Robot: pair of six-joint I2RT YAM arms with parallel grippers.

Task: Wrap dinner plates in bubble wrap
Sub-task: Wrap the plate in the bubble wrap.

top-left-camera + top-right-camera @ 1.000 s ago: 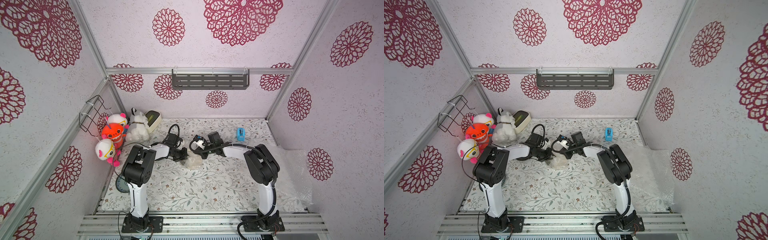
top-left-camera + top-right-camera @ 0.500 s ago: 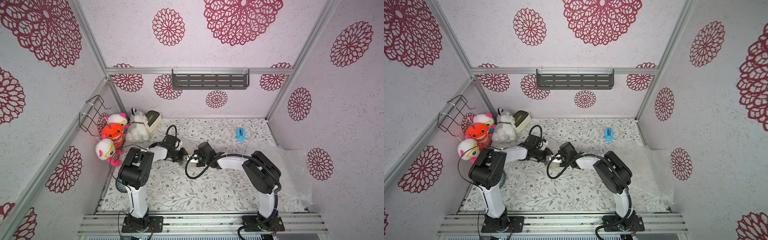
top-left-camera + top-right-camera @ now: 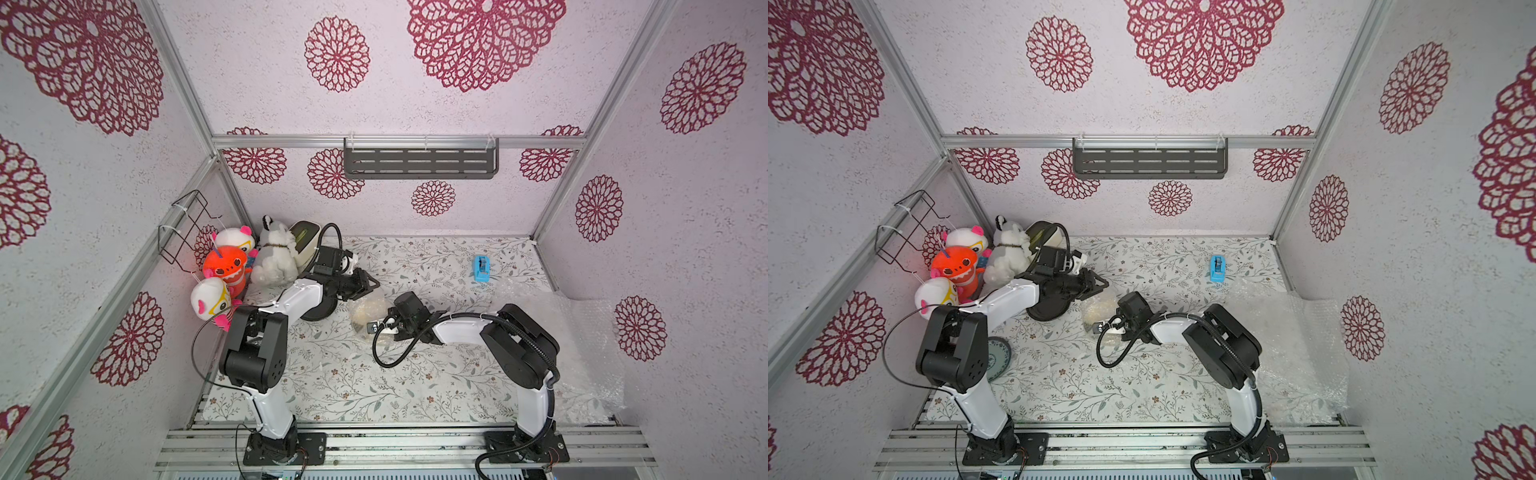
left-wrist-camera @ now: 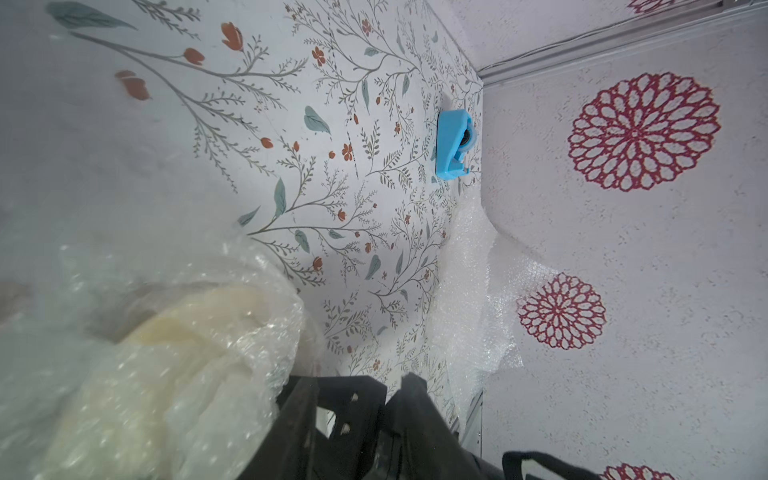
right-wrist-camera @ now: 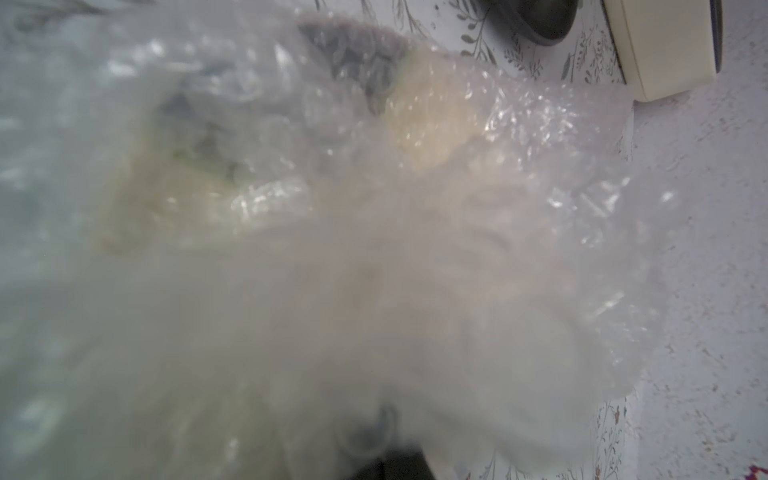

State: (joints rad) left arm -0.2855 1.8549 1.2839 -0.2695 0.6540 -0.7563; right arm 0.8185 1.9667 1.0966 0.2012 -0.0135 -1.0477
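The cream dinner plate [image 3: 366, 308] lies mid-table, bundled in crinkly bubble wrap [image 3: 1100, 305]. My right gripper [image 3: 375, 328] sits at the bundle's near edge, shut on the bubble wrap; in the right wrist view the wrap [image 5: 374, 249] covers the jaws and the cream plate [image 5: 432, 120] shows through. My left gripper [image 3: 366, 284] hovers open just behind the bundle, holding nothing; its dark fingers [image 4: 301, 415] stand beside the wrap [image 4: 187, 340]. The black plate [image 3: 320, 311] lies under the left arm. The grey-teal plate [image 3: 999, 357] sits near the left arm's base.
Loose bubble wrap sheets [image 3: 561, 332] pile against the right wall. A blue tape dispenser [image 3: 481, 269] stands at the back right. A cream box with a green top [image 3: 305, 239] and plush toys [image 3: 226, 266] fill the back left corner.
My right gripper has turned and come down a little at the wrapped bundle, which is still in the middle of the table. My left gripper has opened, let go of the wrap and lifted away from it.
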